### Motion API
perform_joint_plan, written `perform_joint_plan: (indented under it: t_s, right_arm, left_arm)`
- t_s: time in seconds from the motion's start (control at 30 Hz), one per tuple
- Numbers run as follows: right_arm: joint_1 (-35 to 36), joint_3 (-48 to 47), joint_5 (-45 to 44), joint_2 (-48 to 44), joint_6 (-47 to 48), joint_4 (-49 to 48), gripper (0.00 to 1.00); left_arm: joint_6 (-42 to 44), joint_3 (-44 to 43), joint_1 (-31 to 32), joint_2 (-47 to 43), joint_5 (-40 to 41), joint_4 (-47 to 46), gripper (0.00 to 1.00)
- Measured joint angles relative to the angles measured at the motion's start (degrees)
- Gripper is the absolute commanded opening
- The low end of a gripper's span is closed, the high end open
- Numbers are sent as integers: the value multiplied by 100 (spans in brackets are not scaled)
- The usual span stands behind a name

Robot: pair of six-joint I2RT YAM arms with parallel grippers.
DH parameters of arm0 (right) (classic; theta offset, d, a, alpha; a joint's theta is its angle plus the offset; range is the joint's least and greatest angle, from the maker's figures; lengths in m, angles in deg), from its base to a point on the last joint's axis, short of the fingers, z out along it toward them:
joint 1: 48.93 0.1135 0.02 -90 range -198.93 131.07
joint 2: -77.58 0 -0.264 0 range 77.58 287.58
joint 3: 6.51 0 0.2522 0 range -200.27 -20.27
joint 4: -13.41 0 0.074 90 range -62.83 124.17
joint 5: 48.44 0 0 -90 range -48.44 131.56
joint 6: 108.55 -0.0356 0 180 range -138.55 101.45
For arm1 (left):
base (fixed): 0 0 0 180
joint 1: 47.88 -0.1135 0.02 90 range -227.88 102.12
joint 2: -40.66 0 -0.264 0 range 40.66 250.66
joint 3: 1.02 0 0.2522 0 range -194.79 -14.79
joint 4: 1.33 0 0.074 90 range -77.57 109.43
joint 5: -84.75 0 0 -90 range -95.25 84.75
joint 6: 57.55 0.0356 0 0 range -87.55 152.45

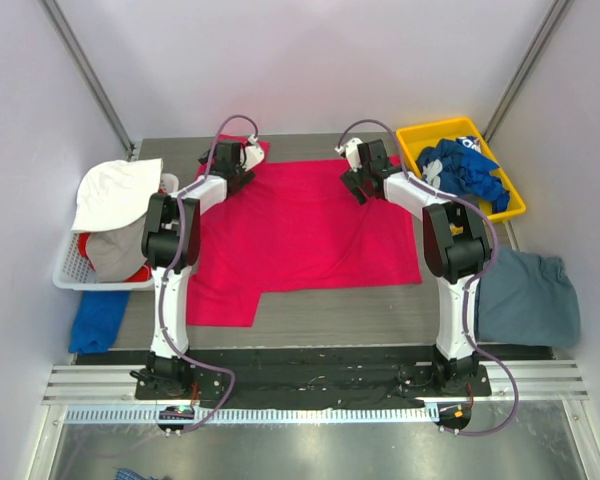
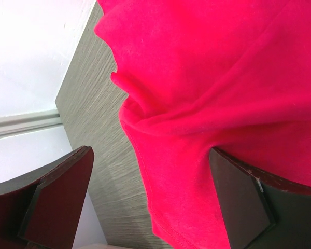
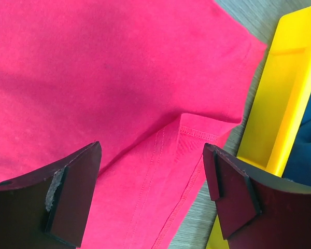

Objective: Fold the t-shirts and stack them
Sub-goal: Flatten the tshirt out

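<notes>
Nearest the arm bases, a slate grey-blue cotton t-shirt (image 1: 528, 297) lies crumpled at the right edge of the grey wood-grain table (image 1: 320, 320). On the opposite side, a royal blue cloth (image 1: 100, 320) lies at the near left corner, just beside a white slotted plastic basket (image 1: 68, 272). The basket holds a heap of white and grey fabric (image 1: 115, 200).

The bright pink-red t-shirt (image 1: 310, 235) is spread flat across the middle of the table, one sleeve pointing towards the near left. Both arms reach over it to its far edge.

The left gripper (image 2: 151, 189) is at the far left corner with its fingers wide apart. One dark finger (image 2: 59, 199) is over bare table and the other (image 2: 243, 199) is against the cloth, where the shirt's edge is bunched into a soft ridge. Nothing is clamped.

The right gripper (image 3: 153, 189) is at the far right corner, its fingers also spread and holding nothing. Below it a hemmed flap of the shirt is turned over on itself.

Just beyond, a yellow rectangular plastic bin (image 1: 412, 140) holds a tangle of royal blue t-shirts with white print (image 1: 465, 172).
</notes>
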Motion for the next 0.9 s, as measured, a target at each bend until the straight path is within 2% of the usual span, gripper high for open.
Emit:
perform_joint_plan:
  t_s: [0.17,0.33,0.5,0.7,0.8,0.9]
  right_arm:
    - [0,90,-57,-28,-20,-68,86]
    - [0,393,-92,-256,-90,-24,86]
    - [0,1045,-90,-1091,-199,103,86]
    - [0,1469,-59,-2090,-275,103,86]
    - [2,1639,-35,-2341,-313,96,86]
    - [7,1902,50,-2448,-337,166,86]
  left_arm:
    - [-118,59,2,-50,9,4,100]
    - [-234,527,37,-435,7,72,100]
    - [-457,1016,72,-1196,7,173,100]
    - [-640,1200,79,-2216,9,155,100]
    - [-702,1412,79,-2621,11,114,100]
    - [-723,2024,83,-3088,-24,212,100]
